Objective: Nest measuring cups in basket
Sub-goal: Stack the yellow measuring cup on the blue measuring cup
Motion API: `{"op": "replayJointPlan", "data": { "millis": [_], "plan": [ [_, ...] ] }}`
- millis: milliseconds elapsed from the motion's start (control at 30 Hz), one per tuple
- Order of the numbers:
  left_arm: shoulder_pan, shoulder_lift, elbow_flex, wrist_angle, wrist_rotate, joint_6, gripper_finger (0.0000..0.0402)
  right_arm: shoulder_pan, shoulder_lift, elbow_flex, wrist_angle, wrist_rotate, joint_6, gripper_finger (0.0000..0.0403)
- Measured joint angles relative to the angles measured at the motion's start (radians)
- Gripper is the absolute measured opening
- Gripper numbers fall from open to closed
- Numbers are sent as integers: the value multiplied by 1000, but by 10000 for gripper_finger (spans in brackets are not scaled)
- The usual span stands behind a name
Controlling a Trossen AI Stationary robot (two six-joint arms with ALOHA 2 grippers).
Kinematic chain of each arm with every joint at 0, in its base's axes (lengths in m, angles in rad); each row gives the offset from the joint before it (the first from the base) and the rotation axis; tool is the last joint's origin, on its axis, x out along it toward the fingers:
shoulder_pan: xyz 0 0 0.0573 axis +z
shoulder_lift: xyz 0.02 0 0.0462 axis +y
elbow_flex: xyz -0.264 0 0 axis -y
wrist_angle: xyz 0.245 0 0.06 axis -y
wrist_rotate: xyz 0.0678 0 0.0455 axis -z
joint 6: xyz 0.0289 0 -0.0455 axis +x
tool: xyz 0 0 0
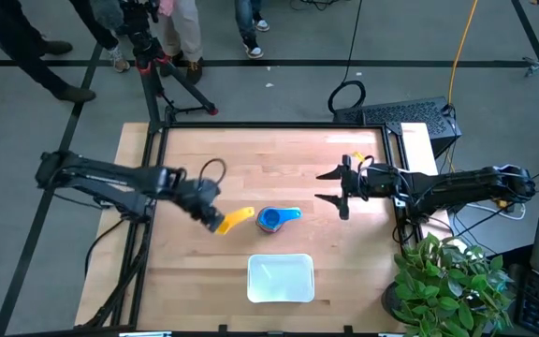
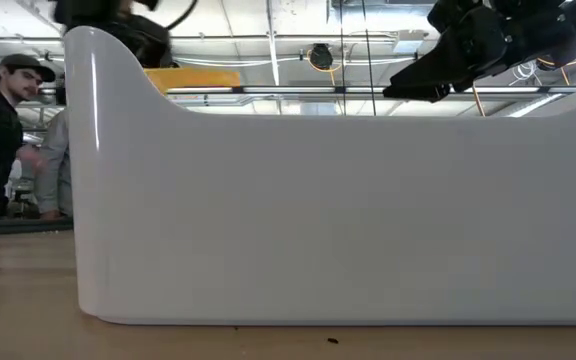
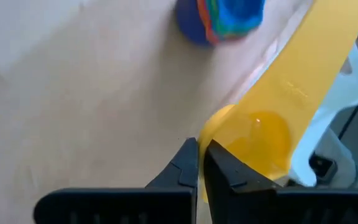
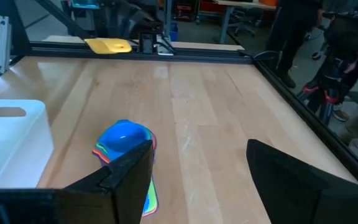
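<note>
A yellow measuring cup [image 1: 235, 217] is in my left gripper [image 1: 215, 223], left of the table's middle; it also shows in the low view [image 2: 193, 78] above the basket's wall. A nested stack of cups [image 1: 271, 219], light blue on top, rests on its base on the table just right of it, with other colours showing below [image 4: 124, 140]. The white basket [image 1: 281, 278] lies on the table at the near edge. My right gripper [image 1: 328, 185] hangs open right of the stack, touching nothing. My left gripper [image 3: 199, 163] pinches the yellow cup by the rim of its bowl [image 3: 211, 127], on the side opposite the handle. One finger [image 3: 232, 168] is inside the bowl and one is outside. The handle [image 3: 328, 56] points away from the fingers toward the stack, and the cup is lifted clear.
The basket's white wall [image 2: 348, 210] fills most of the low view. A potted plant [image 1: 452, 281] stands off the table's near right corner. Bare wood lies between the stack and the basket. People stand beyond the far edge [image 1: 181, 28].
</note>
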Motion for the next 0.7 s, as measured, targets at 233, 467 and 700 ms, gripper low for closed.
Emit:
{"op": "replayJointPlan", "data": {
  "millis": [233,467,700],
  "plan": [
    [125,213,194,-8,43,293,7,-39,0,0,-6,-1,-1,249],
    [170,423,367,-4,91,465,7,-79,0,0,-17,-1,-4,249],
    [182,556,465,-7,96,542,7,-95,0,0,-21,-1,-6,249]
  ]
}}
